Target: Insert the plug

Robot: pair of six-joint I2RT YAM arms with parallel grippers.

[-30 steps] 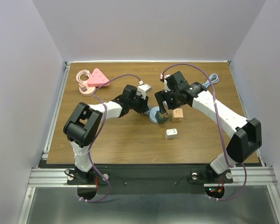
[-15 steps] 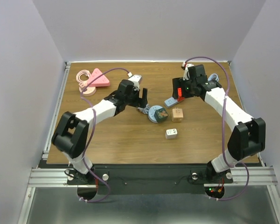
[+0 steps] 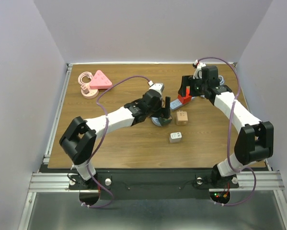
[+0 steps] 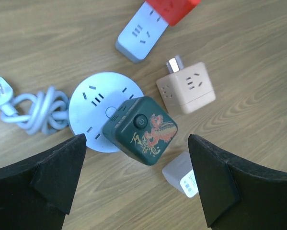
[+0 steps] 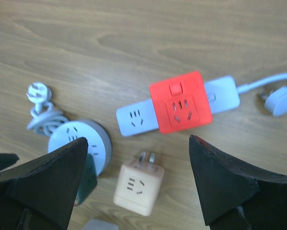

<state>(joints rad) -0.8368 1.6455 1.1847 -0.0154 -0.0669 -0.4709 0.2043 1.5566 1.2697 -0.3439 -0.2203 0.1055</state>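
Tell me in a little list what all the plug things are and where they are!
green cube: sitting on the round socket, button facing up
red cube: sitting on the strip
beige cube: lying loose, prongs showing, next to the strip
white adapter: lying loose near the green cube
pink strip: far left corner, away from the rest
left end effector: open, above the green cube
right end effector: open, above the strip and beige cube

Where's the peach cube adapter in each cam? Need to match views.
Top external: peach plastic cube adapter, right of table centre.
Left wrist: adapter right of centre.
Right wrist: adapter at bottom centre.
Shared landmark: red cube plug on the grey-blue power strip, above the adapter in every picture.
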